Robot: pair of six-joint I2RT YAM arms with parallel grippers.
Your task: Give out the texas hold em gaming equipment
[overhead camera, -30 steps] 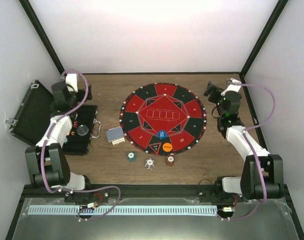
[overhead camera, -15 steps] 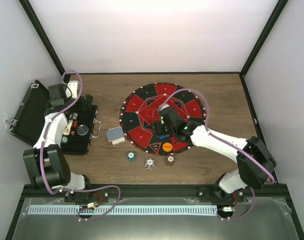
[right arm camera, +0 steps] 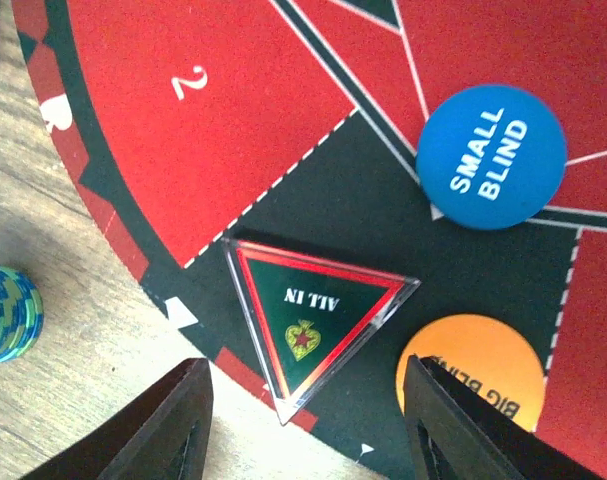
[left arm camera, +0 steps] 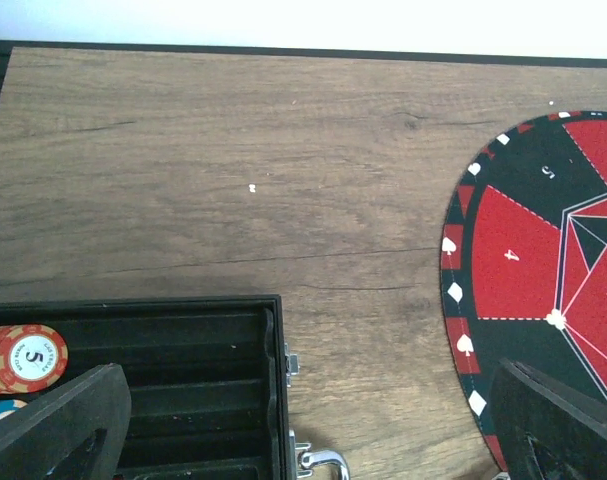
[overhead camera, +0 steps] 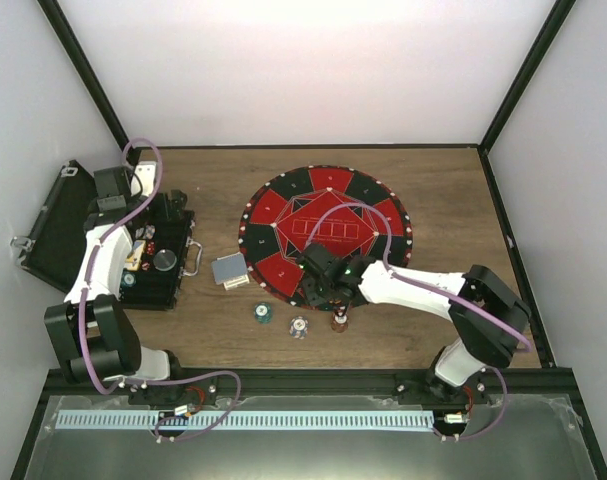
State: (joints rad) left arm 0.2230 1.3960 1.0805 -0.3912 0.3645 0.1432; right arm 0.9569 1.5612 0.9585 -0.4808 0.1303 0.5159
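Note:
On the red-and-black mat lie a blue "small blind" disc, an orange "big blind" disc and a clear triangular "all in" marker. My right gripper hangs open just above the mat's near edge, and the marker's lower tip lies between its fingers, untouched. A grey-blue card deck lies left of the mat. Three chip stacks sit on the wood in front of it: blue-green, white and brown. My left gripper is open and empty over the case's far right corner.
The black case lies open at the left, its lid laid back, with orange-red "5" chips in a slot and a metal handle facing the mat. Bare wood lies between case and mat.
My right arm has swung in from the far right edge to the mat's near rim, and its jaws have narrowed. The left arm has barely shifted over the case.

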